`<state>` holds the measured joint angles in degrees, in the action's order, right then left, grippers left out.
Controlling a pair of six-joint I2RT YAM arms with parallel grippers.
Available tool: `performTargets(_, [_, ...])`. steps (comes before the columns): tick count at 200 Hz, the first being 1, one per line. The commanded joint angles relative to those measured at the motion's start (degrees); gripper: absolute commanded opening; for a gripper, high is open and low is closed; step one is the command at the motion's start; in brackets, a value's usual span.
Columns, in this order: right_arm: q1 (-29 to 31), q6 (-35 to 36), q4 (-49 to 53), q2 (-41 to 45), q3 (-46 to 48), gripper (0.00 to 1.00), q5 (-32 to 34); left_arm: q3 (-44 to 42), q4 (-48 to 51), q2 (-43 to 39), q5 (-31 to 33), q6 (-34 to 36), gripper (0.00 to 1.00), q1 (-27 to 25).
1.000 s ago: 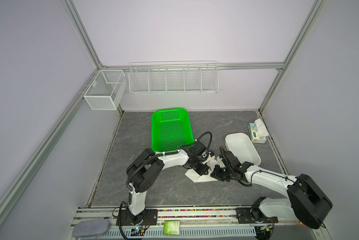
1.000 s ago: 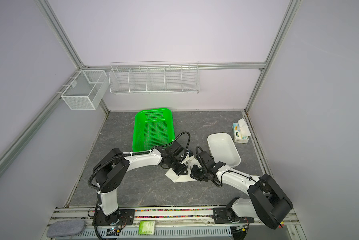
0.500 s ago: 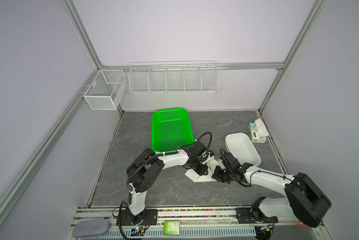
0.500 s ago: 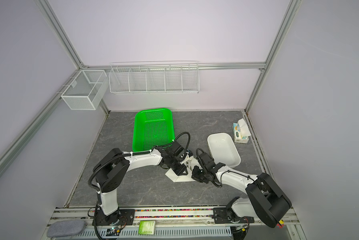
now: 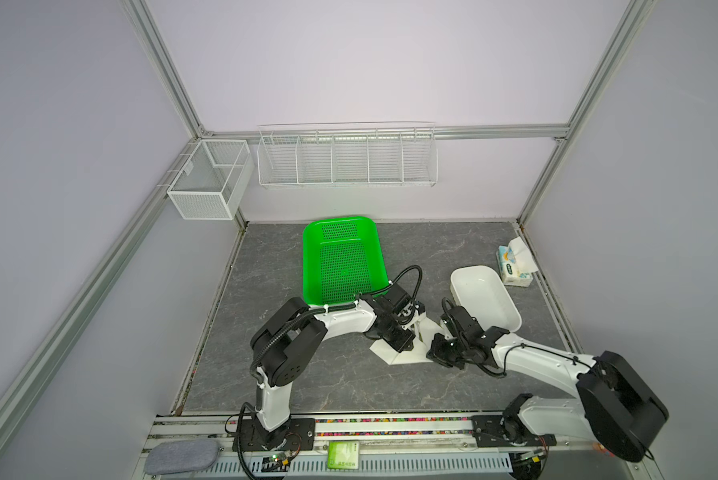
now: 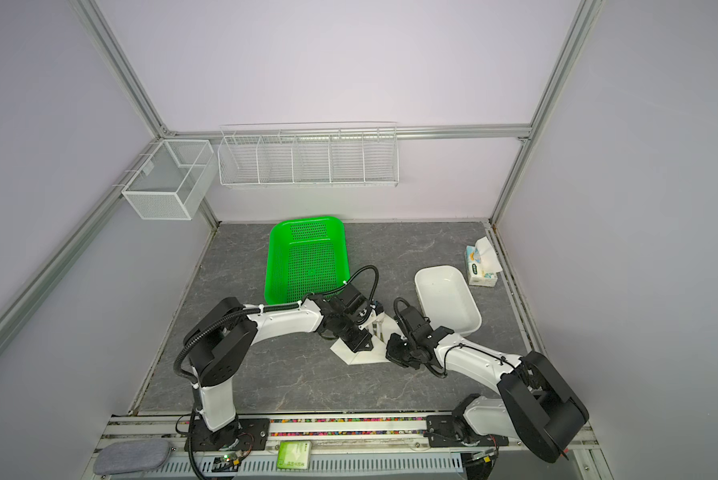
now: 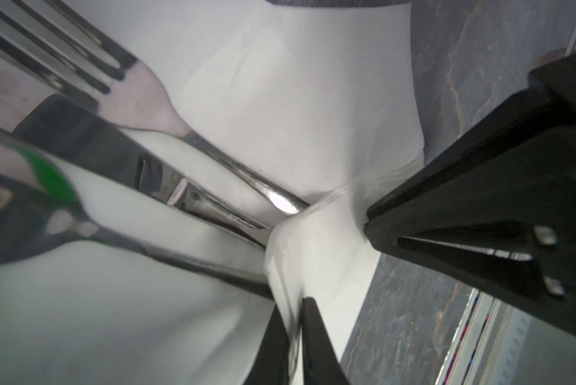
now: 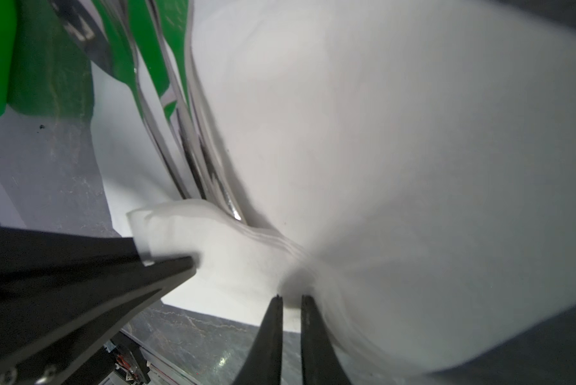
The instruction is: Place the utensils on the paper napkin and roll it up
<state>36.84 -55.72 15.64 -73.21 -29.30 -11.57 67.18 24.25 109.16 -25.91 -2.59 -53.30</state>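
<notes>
Left claw pinches a raised fold of the napkin, lower centre in both top views; right claw is slightly open alongside. Utensils lie on it, handles under the fold. I judge both should carry the fold over evenly, gently, without tearing. Both arms reach low, wrists tipped down, nearly meeting.
</notes>
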Motion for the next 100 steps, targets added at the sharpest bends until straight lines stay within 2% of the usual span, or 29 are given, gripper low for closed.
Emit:
performTargets(1, [0.15,-0.88,2.71,3.11,-0.23,0.17,1.18,0.56,0.12,-0.53,-2.37,0.83,0.11,-0.14])
performTargets(25, [0.08,-0.7,3.92,5.14,-0.37,0.18,1.82,0.67,0.25,-0.39,-2.47,0.74,0.06,-0.16])
performTargets(100, [0.14,2.4,12.79,2.23,-2.66,0.19,7.0,0.24,-1.1,-0.57,-1.85,0.92,0.05,-0.16])
